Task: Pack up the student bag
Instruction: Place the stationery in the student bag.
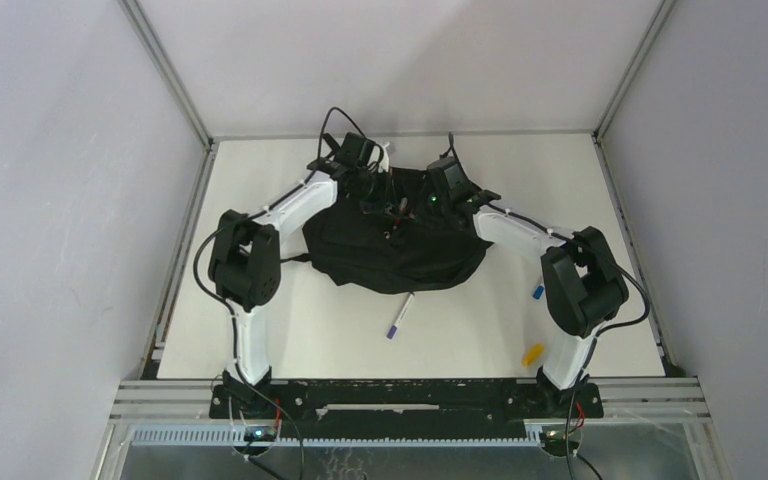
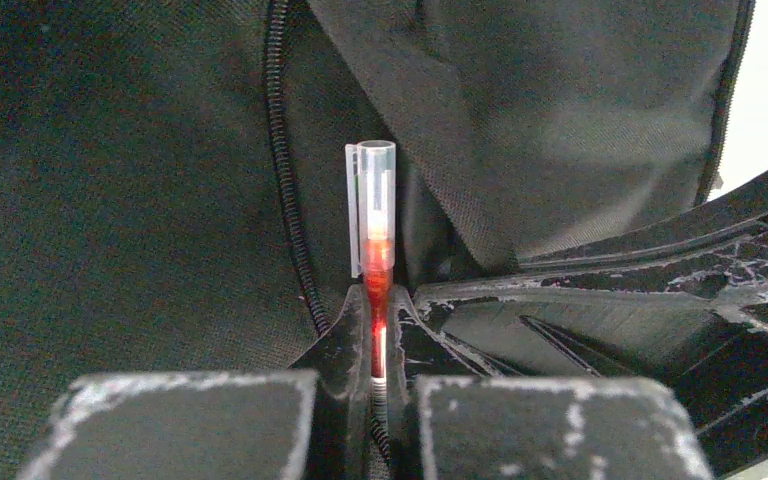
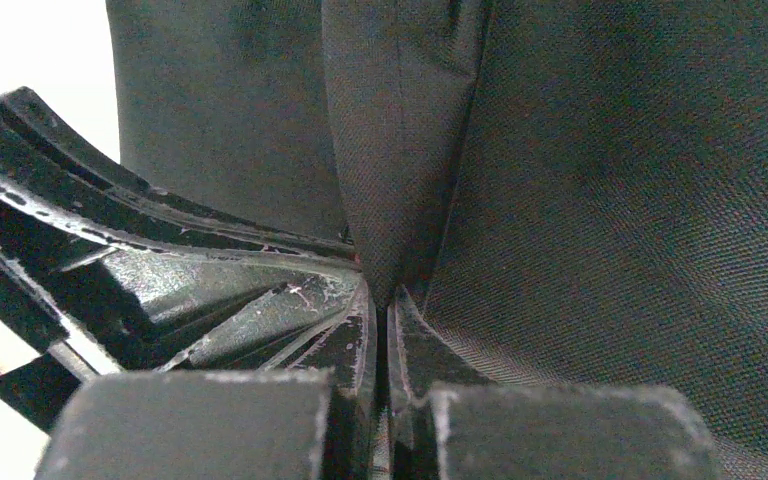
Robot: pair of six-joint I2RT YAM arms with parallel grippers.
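The left gripper (image 2: 378,305) pinches a red pen (image 2: 374,225) with a clear cap, its capped end over the black student bag (image 2: 110,200) just ahead. The right gripper (image 3: 381,300), close beside, is pressed together on a fold of the bag, which lies on the tabletop (image 1: 260,340) beneath both.

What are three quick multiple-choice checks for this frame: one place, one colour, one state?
1. Where is the purple-capped pen?
A) on the table, by the student bag's near edge
B) inside the bag
C) in the right gripper

2. What colour is the barrel of the clear-capped pen in the left gripper?
A) blue
B) red
C) green

3. What state is the right gripper in?
A) wide open
B) shut on a pen
C) shut on bag fabric

Answers:
1A, the top view shows it lying on the table.
2B, the left wrist view shows a red barrel.
3C, the right wrist view shows fabric pinched between its fingers.
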